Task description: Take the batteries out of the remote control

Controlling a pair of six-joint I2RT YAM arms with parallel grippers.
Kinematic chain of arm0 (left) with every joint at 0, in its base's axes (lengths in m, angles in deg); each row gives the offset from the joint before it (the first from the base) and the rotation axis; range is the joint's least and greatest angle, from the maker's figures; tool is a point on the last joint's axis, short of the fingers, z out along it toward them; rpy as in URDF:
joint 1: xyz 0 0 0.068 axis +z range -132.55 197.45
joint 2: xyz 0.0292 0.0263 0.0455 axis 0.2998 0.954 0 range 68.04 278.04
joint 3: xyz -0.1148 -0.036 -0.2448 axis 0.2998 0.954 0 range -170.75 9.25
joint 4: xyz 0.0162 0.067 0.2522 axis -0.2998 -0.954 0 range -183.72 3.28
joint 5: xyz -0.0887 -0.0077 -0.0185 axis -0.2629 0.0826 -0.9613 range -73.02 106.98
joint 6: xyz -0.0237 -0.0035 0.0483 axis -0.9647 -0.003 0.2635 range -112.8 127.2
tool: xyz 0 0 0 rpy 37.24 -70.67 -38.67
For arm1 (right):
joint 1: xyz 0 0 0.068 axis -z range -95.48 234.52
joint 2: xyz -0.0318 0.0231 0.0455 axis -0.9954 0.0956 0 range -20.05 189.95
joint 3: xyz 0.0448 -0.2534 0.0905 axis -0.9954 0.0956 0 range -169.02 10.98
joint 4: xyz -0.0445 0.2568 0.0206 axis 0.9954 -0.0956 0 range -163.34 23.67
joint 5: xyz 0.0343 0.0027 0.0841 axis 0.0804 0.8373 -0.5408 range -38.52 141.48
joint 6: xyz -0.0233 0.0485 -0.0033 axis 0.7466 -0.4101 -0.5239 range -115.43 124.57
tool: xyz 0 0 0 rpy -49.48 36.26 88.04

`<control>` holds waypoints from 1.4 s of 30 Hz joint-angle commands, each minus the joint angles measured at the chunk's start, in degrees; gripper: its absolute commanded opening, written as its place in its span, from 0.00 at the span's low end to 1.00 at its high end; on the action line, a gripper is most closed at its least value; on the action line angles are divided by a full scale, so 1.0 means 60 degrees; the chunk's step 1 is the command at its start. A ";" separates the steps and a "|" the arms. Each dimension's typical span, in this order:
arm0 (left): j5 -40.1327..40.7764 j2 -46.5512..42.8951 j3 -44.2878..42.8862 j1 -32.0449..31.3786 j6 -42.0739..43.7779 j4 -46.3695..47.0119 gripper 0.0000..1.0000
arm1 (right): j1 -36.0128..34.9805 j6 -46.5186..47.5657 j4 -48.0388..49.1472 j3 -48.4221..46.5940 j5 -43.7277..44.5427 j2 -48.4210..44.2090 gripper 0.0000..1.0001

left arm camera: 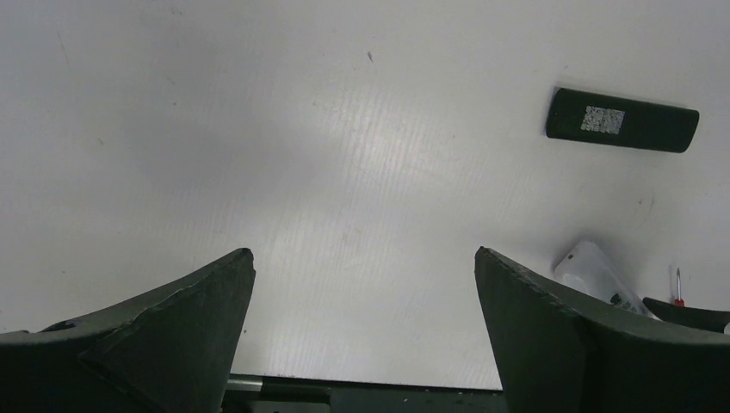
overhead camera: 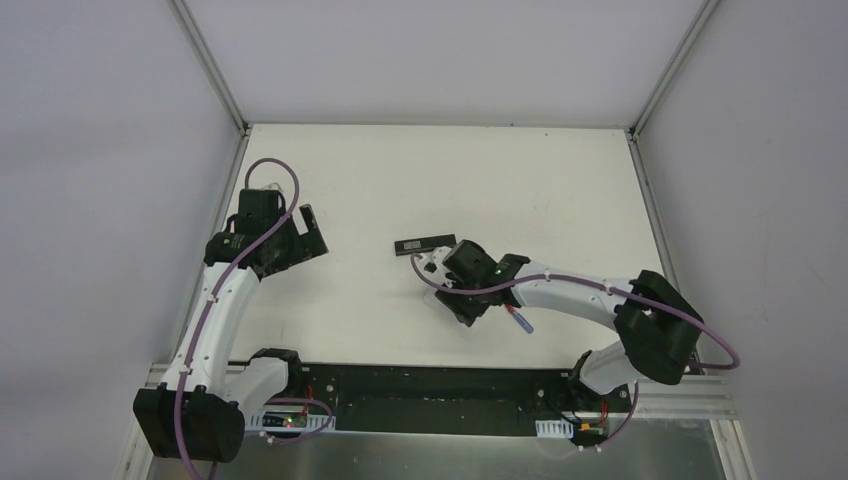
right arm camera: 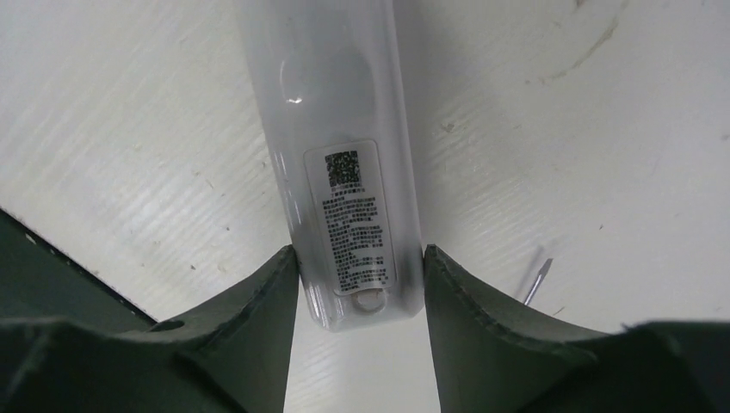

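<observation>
Right gripper (right arm camera: 360,252) has its jaws closed most of the way onto the white remote (right arm camera: 353,172), one finger pressed to each long side near the rounded end that carries a small hole. That remote is held tilted around mid-table, its far end raised off the table, back face up, with a printed label and a square code showing. Seen from the right wrist, its long axis runs straight away from the gripper and its far end leaves the picture. From above, the wrist covers most of it.

Left gripper (left arm camera: 363,254) hangs over the left side of the table with its jaws spread wide, nothing between them and touching nothing.

A black remote (overhead camera: 425,245) lies just beyond the right gripper, long axis running across the table, a pale label facing up. It sits apart from the white one. A blue-handled screwdriver (overhead camera: 521,321) rests on the table beside the right forearm, its tip close to the right gripper's finger.
</observation>
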State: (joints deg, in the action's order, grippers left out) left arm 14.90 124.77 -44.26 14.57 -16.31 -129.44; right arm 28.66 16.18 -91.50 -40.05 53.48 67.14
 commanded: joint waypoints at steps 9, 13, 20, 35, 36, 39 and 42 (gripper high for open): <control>-0.2412 0.0235 0.0526 0.0089 -0.0004 0.0454 0.93 | 0.0011 0.5344 0.2441 0.0613 -0.1625 -0.0487 0.39; -0.3037 0.0173 0.0940 0.0059 -0.0141 0.0728 0.92 | 0.0015 0.5950 0.2655 0.0658 -0.1880 -0.0150 0.40; -0.3846 0.0245 0.1597 -0.0491 -0.0727 0.1732 0.90 | 0.0009 0.5644 0.2853 0.0579 -0.1609 -0.0019 0.66; -0.1511 0.2319 0.1279 -0.4434 -0.2648 0.3154 0.80 | 0.1367 -0.3093 0.2024 0.0732 0.1877 -0.3421 0.81; -0.1335 0.2425 0.1299 -0.4667 -0.2790 0.3249 0.79 | 0.1586 -0.4386 0.1301 0.0496 0.1858 -0.3461 0.77; -0.0931 0.2738 0.1302 -0.5343 -0.3162 0.3456 0.76 | 0.2075 -0.7588 0.0227 0.0462 0.0762 -0.3488 0.69; -0.0534 0.2870 0.1563 -0.5776 -0.3590 0.3694 0.76 | 0.2127 -0.9185 0.0629 0.0861 -0.0669 -0.3372 0.63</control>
State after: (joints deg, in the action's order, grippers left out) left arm 6.28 141.29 -35.17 -17.30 -32.75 -110.29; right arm 41.25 -13.54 -83.70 -36.02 57.87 46.51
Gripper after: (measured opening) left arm 0.759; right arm 0.661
